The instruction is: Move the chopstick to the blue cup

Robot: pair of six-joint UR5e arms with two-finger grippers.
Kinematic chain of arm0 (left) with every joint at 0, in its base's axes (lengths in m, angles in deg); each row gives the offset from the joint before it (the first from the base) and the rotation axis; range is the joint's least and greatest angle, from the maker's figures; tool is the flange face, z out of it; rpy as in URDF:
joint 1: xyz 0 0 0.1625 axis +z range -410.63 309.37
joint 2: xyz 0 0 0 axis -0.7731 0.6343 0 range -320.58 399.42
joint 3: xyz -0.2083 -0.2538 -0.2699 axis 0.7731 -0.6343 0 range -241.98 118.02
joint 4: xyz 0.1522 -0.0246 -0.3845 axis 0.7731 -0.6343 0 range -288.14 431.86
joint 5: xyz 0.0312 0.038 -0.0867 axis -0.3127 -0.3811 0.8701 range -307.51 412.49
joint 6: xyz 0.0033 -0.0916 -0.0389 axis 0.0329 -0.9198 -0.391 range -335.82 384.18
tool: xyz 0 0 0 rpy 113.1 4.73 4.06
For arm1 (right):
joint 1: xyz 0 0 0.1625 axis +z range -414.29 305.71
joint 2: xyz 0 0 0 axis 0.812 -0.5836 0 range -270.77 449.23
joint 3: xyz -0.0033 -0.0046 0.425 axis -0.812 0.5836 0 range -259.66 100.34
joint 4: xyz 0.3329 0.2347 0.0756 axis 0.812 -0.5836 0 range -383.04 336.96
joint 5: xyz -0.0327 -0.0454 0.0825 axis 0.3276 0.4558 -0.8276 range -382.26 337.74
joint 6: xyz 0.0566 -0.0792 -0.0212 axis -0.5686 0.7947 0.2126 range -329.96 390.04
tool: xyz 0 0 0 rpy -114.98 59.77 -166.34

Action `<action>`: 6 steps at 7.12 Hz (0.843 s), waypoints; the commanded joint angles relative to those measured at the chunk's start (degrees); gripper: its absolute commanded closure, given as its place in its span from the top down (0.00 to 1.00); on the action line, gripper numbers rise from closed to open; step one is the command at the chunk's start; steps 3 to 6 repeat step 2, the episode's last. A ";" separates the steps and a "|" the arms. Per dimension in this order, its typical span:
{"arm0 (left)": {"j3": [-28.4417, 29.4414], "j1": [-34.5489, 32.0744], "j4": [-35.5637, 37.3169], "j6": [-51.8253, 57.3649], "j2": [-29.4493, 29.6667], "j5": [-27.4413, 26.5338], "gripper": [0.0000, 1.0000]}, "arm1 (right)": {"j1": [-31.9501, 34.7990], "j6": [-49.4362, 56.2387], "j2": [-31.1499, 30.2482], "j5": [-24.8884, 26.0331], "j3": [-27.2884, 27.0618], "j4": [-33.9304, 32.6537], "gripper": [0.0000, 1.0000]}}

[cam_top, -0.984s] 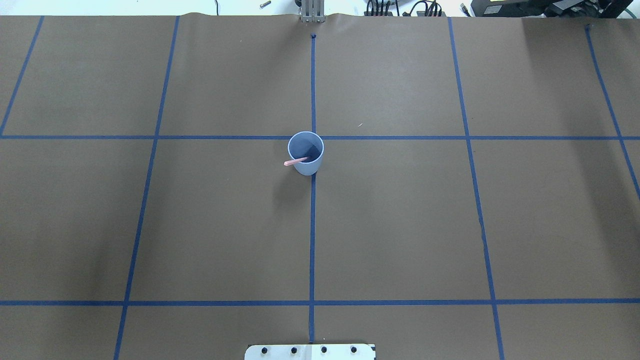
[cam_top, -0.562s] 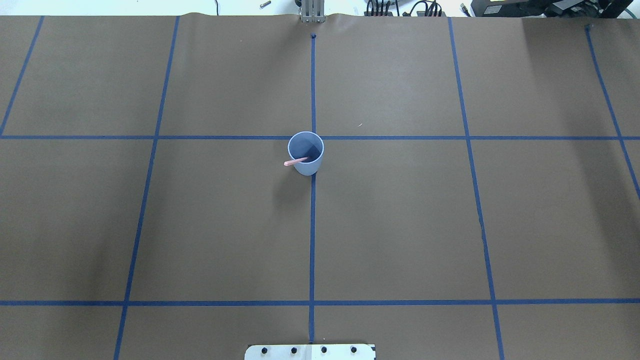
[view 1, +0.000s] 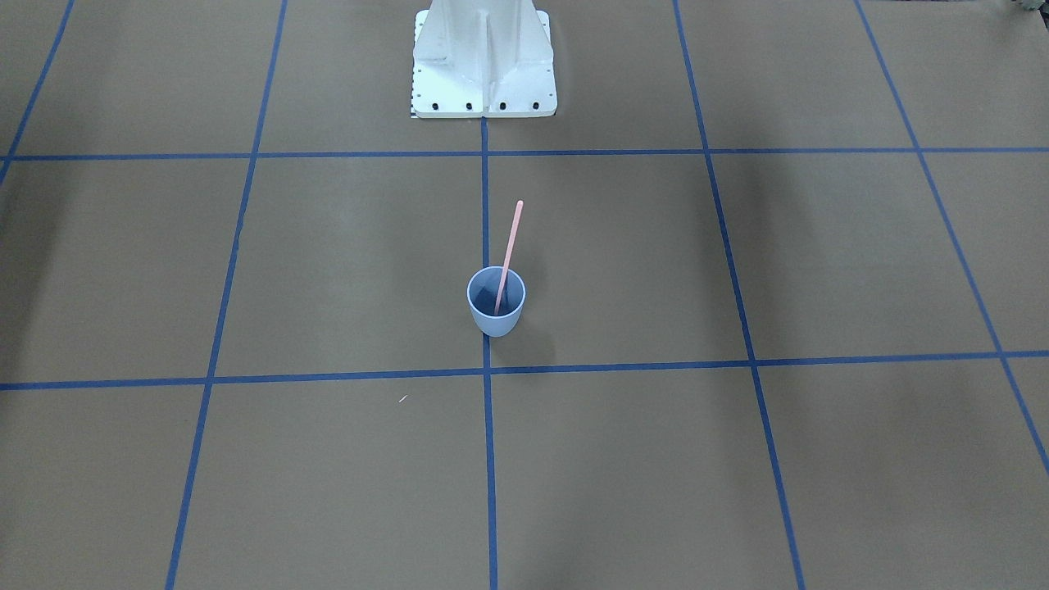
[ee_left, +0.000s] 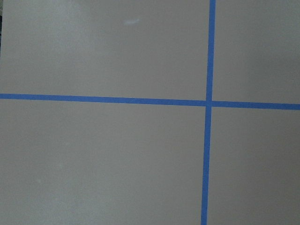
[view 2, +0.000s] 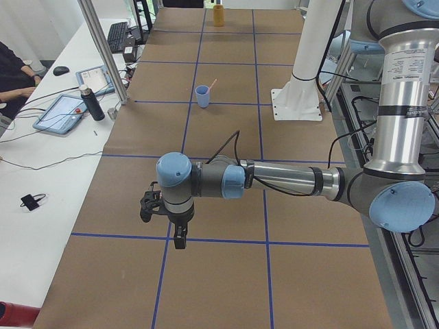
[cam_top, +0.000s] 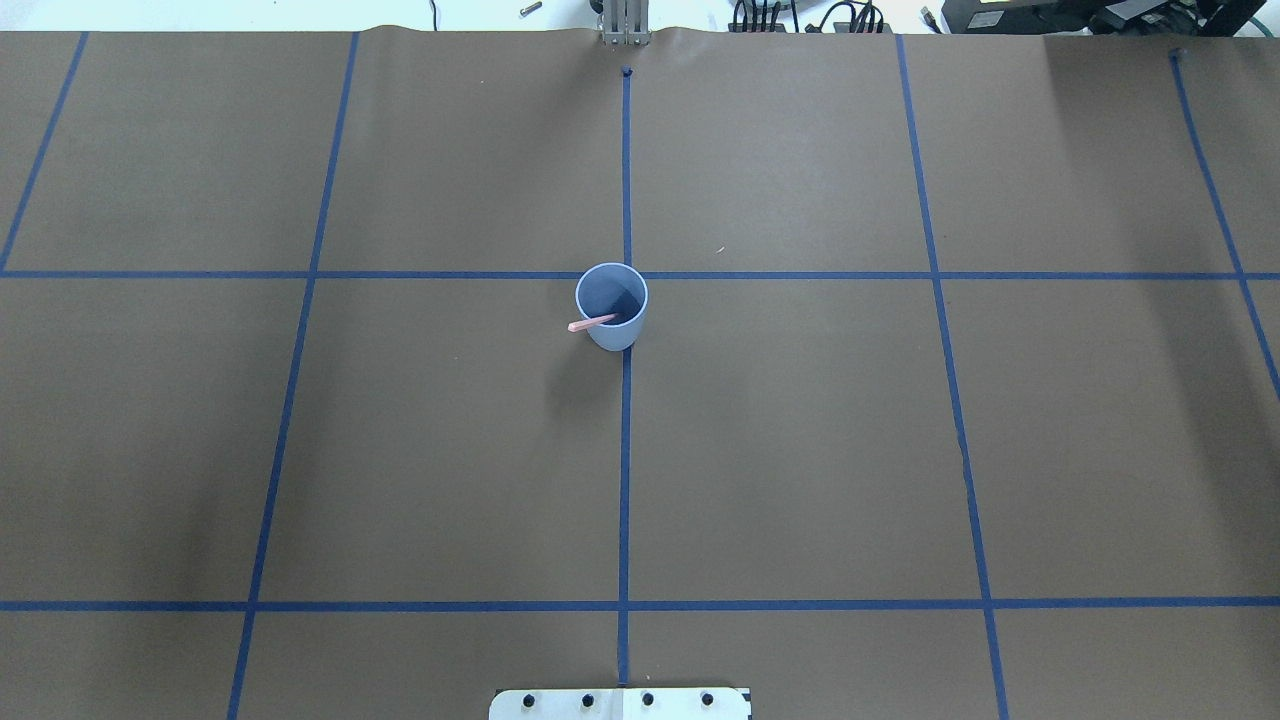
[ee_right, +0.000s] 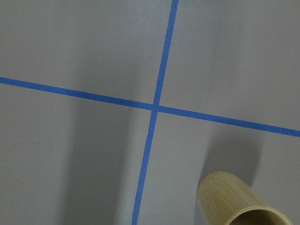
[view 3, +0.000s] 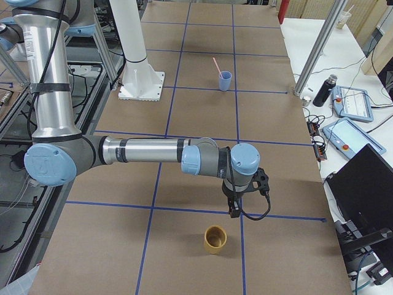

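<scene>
Far out on the robot's left, beyond the overhead view's edge: left gripper (view 2: 180, 240), pointing down over a crossing of tape lines, nothing seen in it. Spread wide open.

At table centre, on the middle tape line: blue cup (cam_top: 612, 310), upright, well apart from both arms. Inside it, chopstick (view 1: 510, 246), lower end down in the cup's dark bottom, shaft propped on the rim, upper end leaning toward the robot's base and its left. Far longer than the cup is tall, so standing only by leaning. Judging from this: transfer apparently done, arms held wide, probably to leave the cup undisturbed.

Far on the right: right gripper (view 3: 233, 212), also pointing down, likewise spread wide open, near an upright tan cup (view 3: 215, 239).

Underneath: table (cam_top: 800, 450) covered in brown paper, gridded with blue tape.

Around it: white pedestal (view 1: 483, 57), side desk (view 2: 41, 171) with a tablet (view 2: 62, 113) and a dark bottle (view 2: 96, 106), a person's sleeve (view 2: 10, 68) at its far end.
</scene>
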 commanded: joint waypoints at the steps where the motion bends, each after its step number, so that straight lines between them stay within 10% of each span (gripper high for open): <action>1: -0.14 -0.01 -0.06 0.00 0.01 0.00 0.98 | -0.05 0.00 -0.27 -0.08 0.06 0.05 1.00; 6: 0.12 -0.01 -0.06 0.08 0.01 -0.09 0.98 | -0.22 0.00 -0.18 0.00 0.06 0.14 1.00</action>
